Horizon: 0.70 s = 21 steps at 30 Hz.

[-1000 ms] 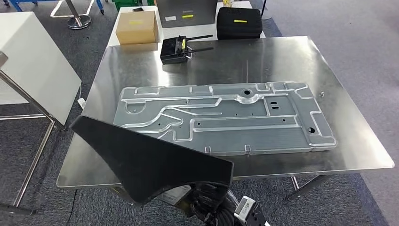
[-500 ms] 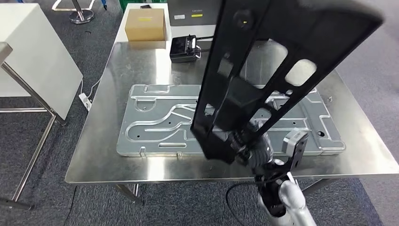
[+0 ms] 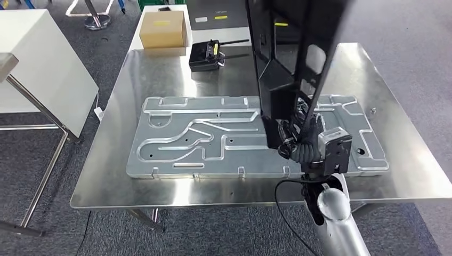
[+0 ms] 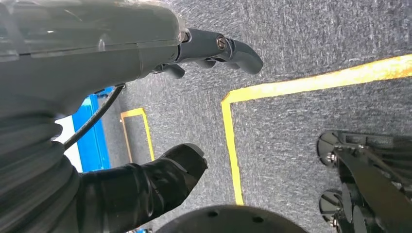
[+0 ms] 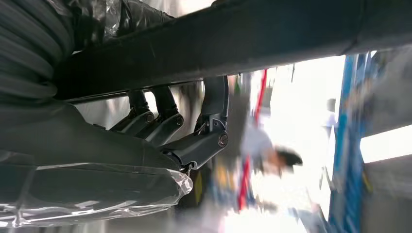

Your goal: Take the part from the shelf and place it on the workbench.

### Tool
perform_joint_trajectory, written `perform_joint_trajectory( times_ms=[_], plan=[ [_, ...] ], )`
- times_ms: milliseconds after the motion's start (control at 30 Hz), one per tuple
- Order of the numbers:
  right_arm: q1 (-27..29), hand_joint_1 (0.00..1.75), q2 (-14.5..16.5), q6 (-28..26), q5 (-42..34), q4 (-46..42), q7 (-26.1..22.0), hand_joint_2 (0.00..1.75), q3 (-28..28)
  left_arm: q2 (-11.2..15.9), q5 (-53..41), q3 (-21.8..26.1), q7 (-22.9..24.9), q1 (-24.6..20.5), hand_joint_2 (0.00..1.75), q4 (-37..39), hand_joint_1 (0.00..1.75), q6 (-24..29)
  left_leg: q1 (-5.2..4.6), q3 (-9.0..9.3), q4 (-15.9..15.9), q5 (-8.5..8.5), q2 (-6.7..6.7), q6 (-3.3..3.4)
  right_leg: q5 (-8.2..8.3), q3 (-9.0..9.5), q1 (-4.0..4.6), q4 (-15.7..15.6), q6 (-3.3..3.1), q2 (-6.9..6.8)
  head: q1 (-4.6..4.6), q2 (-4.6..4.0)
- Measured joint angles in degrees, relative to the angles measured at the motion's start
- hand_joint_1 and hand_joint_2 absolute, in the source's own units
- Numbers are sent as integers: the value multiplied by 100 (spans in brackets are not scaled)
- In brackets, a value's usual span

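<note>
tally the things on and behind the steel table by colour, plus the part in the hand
Silver: 1, the machined metal plate on the workbench.
Black: 3, the radio box, the case behind the table and the black part held upright by the right hand.
Brown: 1, the cardboard box.
Grey: 1, the case behind the table.
Total: 6

Steel workbench [image 3: 160,181] under machined plate [image 3: 213,141]

You can read no text anywhere. Yellow labels sit on the cardboard box [image 3: 162,29], the black device [image 3: 205,55] and the grey case [image 3: 216,12], and the case also carries a white label and a small dark marking, all too small to make out.
</note>
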Motion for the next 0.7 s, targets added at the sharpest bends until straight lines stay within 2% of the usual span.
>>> perform_joint_trajectory(
  times_ms=[67, 100, 133, 167, 233, 267, 300, 333, 433, 467, 500, 567, 600, 633, 667, 700],
  plan=[
    [-29, 175, 60, -685, 1109, 31, 71, 175, 146, 0, -35, -8, -1, 1, 175, 0, 0, 1, 16, -340, 737, -344, 15, -40, -5, 5, 10, 4, -33, -14, 0, 0],
    [-30, 175, 81, -1012, 1669, 54, 127, 175, 244, 0, -50, -15, -1, 5, 175, 0, 0, 1, 21, -493, 1044, -438, 17, -54, -11, 4, 16, 14, -41, -17, 1, 0],
    [-28, 175, 102, -1363, 2327, 91, 214, 175, 373, 0, -75, -26, -1, 10, 175, 0, 0, 1, 25, -572, 1186, -430, 20, -63, -19, 3, 21, 25, -48, -19, 1, 0],
    [-26, 175, 123, -1702, 3016, 142, 335, 175, 509, 1, -98, -39, -1, 13, 175, -1, 0, 1, 27, -534, 1086, -304, 21, -63, -29, 6, 22, 36, -49, -18, 0, 0],
    [-29, 175, 171, -2309, 4412, 297, 678, 175, 762, 4, -163, -87, 3, 6, 175, -1, 0, -1, 27, -198, 355, 93, 32, -37, -55, 27, 24, 55, -35, -17, 0, 0],
    [-38, 175, 198, -2575, 5078, 407, 889, 175, 868, 5, -195, -116, 8, -5, 175, -1, 0, -4, 15, -20, -16, 225, 37, -15, -68, 32, 34, 65, -17, -18, 0, 0],
    [-51, 175, 223, -2788, 5702, 541, 1108, 175, 959, 7, -227, -144, 12, -15, 175, -1, 0, -12, 4, 98, -266, 290, 40, 10, -76, 32, 42, 72, 6, -19, 1, 0],
    [-63, 175, 249, -2950, 6328, 694, 1340, 175, 1043, 7, -259, -169, 17, -25, 175, 0, 0, -24, -9, 150, -382, 291, 39, 33, -79, 29, 48, 73, 32, -20, 1, 0],
    [-84, 175, 311, -3106, 7864, 1079, 1978, 175, 1201, 6, -335, -249, 29, -34, 175, 0, 0, -73, -1, 159, -432, 320, 29, 121, -101, 14, 49, 99, 124, -17, 2, 0],
    [-116, 175, 301, -3109, 8151, 1169, 2242, 175, 1267, 6, -351, -273, 32, -36, 175, -1, 0, -83, 11, 164, -456, 337, 30, 159, -179, -34, 46, 208, 151, -12, 3, 0],
    [-176, 175, 265, -3115, 8307, 1255, 2541, 175, 1363, 7, -362, -292, 34, -38, 175, -1, 0, -87, 24, 167, -477, 354, 32, 192, -317, -139, 42, 436, 174, -7, 3, 0],
    [-322, 175, 143, -3137, 8394, 1426, 3069, 175, 1581, 11, -373, -317, 37, -42, 175, -2, 0, -86, 22, 153, -478, 362, 33, 220, -679, -484, 23, 1159, 202, 0, 4, 0],
    [-373, 175, 84, -3150, 8400, 1499, 3203, 175, 1656, 16, -379, -326, 38, -40, 175, -2, 0, -85, 19, 149, -473, 362, 32, 222, -797, -651, 16, 1497, 212, 0, 3, 0],
    [-399, 175, 39, -3159, 8405, 1563, 3263, 175, 1709, 21, -386, -332, 39, -38, 175, -2, 0, -85, 17, 147, -466, 359, 30, 221, -808, -746, 12, 1669, 216, 1, 3, 0],
    [-415, 175, 3, -3163, 8410, 1620, 3296, 175, 1752, 26, -394, -337, 41, -36, 175, -1, 0, -84, 17, 147, -454, 353, 26, 217, -702, -736, 9, 1618, 215, 1, 3, 0],
    [-442, 175, -24, -3165, 8416, 1671, 3346, 175, 1805, 28, -401, -344, 42, -35, 175, -1, 0, -85, 17, 148, -437, 343, 22, 208, -504, -615, 4, 1338, 206, 1, 3, 0]
  ],
)
